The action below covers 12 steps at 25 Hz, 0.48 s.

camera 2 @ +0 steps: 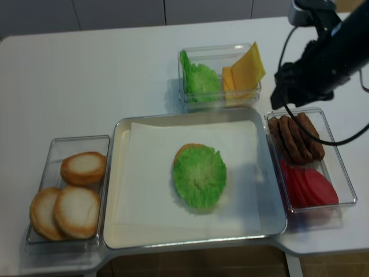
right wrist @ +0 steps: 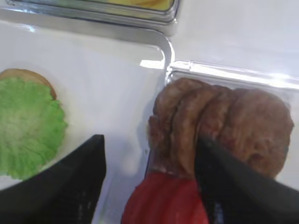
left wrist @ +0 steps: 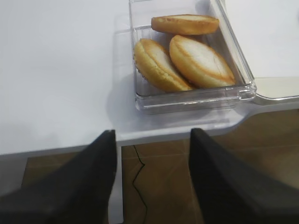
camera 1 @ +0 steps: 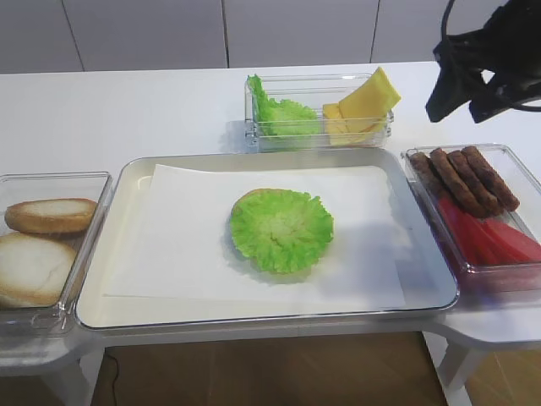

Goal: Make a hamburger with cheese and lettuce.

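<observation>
Tabletop (camera 1: 127, 101): white, carrying one tray and three clear boxes.
Tray (camera 1: 135, 182): centre, paper-lined; the build sits mid-sheet.
Bun box (camera 1: 17, 182): at 9 o'clock of the tray, spare bun halves inside.
Meat box (camera 1: 507, 156): at 3 o'clock, brown patties above red slices.
Right gripper (right wrist: 149, 186): fingers spread wide, holding nothing, hovering over the meat box at about 2 o'clock.
Left gripper (left wrist: 152, 177): off the tabletop's near-left edge, fingers apart, empty.
Lettuce (camera 1: 281, 228): ruffled leaf lying on the hamburger (right wrist: 32, 74), only a brown rim peeking out.
Cheese (camera 1: 368, 101): yellow slices in the 12 o'clock box, none on the stack.
Progress: bun and lettuce placed; cheese, likely the top bun, remain.
</observation>
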Tool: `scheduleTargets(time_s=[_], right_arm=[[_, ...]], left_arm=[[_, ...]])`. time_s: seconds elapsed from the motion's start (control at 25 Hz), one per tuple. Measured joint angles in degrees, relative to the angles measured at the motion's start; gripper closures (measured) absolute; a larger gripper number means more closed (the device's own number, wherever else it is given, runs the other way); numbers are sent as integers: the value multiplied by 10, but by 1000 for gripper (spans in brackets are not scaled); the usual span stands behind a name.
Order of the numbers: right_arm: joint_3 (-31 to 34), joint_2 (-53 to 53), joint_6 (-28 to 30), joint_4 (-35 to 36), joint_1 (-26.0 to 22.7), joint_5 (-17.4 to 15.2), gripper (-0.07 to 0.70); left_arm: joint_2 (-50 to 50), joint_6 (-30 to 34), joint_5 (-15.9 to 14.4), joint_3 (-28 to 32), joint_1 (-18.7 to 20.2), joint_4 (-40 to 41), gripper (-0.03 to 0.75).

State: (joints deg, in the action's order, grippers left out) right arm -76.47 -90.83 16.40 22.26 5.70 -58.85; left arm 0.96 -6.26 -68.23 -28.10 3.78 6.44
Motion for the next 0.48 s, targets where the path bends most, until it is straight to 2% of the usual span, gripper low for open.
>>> scheduleTargets(time_s=[0.2, 0.36, 0.48], right_arm=[[49, 57, -29, -32, 0, -3, 181], [113, 116, -37, -39, 0, -3, 183], [168, 174, -63, -49, 0, 2, 184]], left_arm=[[0, 0, 0, 0, 0, 0, 342], [0, 0, 0, 0, 0, 0, 342], [0, 0, 0, 0, 0, 0, 342]])
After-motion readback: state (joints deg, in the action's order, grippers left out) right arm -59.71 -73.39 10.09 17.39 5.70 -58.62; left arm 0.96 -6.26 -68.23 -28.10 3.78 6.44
